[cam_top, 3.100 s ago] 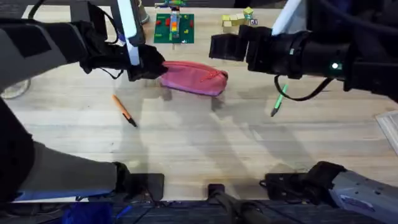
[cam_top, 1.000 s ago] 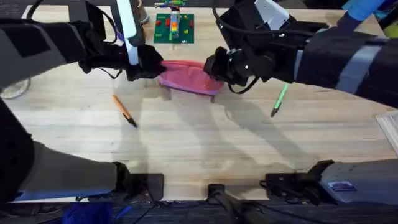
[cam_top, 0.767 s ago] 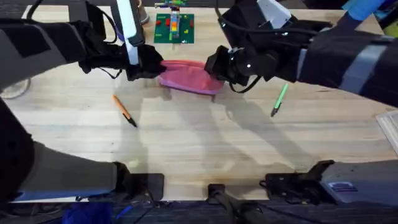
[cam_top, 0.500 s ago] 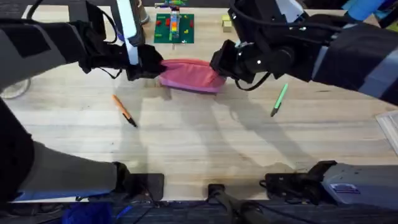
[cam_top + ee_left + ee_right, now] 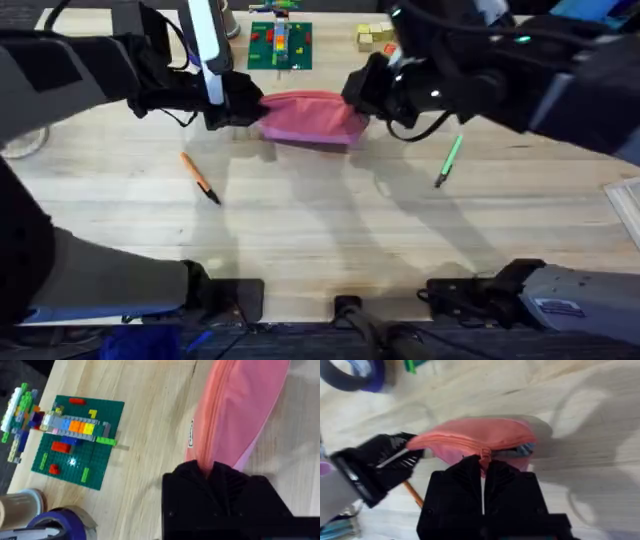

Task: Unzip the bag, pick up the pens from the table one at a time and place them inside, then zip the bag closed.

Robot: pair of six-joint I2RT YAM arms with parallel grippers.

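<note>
Bright even light, soft shadows on table [image 5: 320,230], blurred right-wrist view

Pale wooden plank table [image 5: 320,240] has a pink fabric pouch [image 5: 312,117], an orange pen [image 5: 199,177], a green pen [image 5: 448,161] and a green brick plate [image 5: 279,45] on it.

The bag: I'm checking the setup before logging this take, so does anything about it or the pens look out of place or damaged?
Nothing stands out. The bag is pinched at one end by the left gripper and at the zipper pull by the right gripper, undamaged. The orange pen and green pen lie on the table.
</note>
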